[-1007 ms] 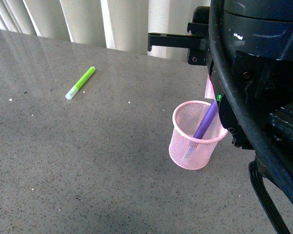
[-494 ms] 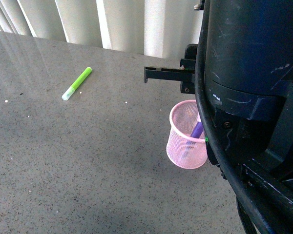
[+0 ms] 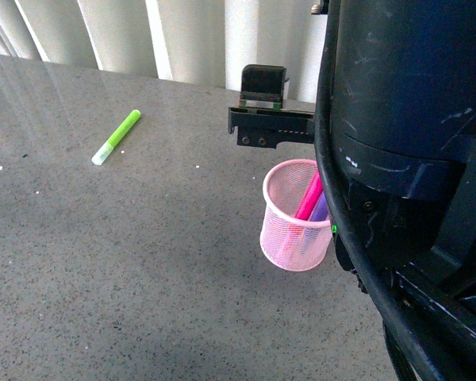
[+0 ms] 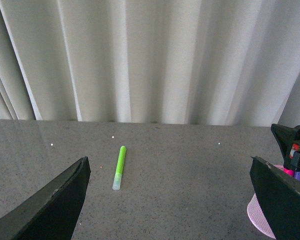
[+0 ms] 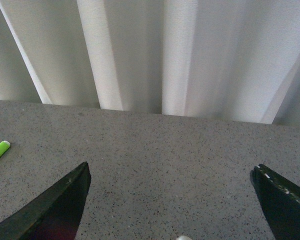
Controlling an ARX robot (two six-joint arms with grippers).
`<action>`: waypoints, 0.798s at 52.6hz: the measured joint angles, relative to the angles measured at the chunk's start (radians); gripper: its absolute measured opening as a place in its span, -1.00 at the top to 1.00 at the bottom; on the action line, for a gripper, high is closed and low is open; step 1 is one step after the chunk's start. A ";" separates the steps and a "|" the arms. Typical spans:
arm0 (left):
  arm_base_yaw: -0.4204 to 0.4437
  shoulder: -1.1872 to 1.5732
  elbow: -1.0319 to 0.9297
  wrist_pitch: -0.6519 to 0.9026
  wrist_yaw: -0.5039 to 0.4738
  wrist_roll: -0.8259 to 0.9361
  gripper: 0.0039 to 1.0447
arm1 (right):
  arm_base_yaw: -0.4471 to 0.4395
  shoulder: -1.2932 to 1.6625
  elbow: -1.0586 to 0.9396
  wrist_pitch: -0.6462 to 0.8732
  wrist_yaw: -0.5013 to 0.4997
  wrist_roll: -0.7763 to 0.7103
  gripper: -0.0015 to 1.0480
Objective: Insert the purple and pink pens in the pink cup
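Overhead, the right gripper [image 3: 271,127] hung above the pink cup [image 3: 289,230], fingers spread wide, gripping nothing. The left gripper [image 4: 170,200] also gaped empty. The pink pen [image 3: 309,198] and purple pen [image 3: 320,208] leaned inside the cup on the grey speckled table [image 3: 143,262], pale curtains [image 4: 150,60] behind.
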 joint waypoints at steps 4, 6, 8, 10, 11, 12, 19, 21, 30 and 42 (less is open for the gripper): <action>0.000 0.000 0.000 0.000 0.000 0.000 -0.88 | -0.017 -0.033 -0.030 -0.002 -0.005 0.009 -0.85; 0.000 0.000 0.000 0.000 0.000 0.000 -0.88 | -0.027 -0.062 -0.048 -0.001 -0.009 0.011 -0.86; 0.000 0.000 0.000 0.000 0.000 0.000 -0.88 | -0.047 -0.111 -0.074 0.001 -0.011 0.011 -0.87; 0.000 0.000 0.000 0.000 0.000 0.000 -0.88 | -0.062 -0.146 -0.092 0.002 -0.016 0.011 -0.87; 0.000 0.000 0.000 0.000 0.000 0.000 -0.88 | -0.073 -0.171 -0.104 0.002 -0.021 0.011 -0.87; 0.000 0.000 0.000 0.000 0.000 0.000 -0.88 | -0.080 -0.185 -0.110 0.002 -0.026 0.011 -0.87; 0.000 0.000 0.000 0.000 0.000 0.000 -0.88 | -0.209 -0.414 -0.198 -0.043 -0.083 0.011 -0.87; 0.000 0.000 0.000 0.000 0.000 0.000 -0.88 | -0.236 -0.459 -0.215 -0.058 -0.096 0.011 -0.87; 0.000 0.000 0.000 0.000 0.000 0.000 -0.88 | -0.422 -0.823 -0.364 -0.250 -0.229 0.018 -0.87; 0.000 0.000 0.000 0.000 0.000 0.000 -0.88 | -0.612 -1.382 -0.478 -0.689 -0.410 0.058 -0.87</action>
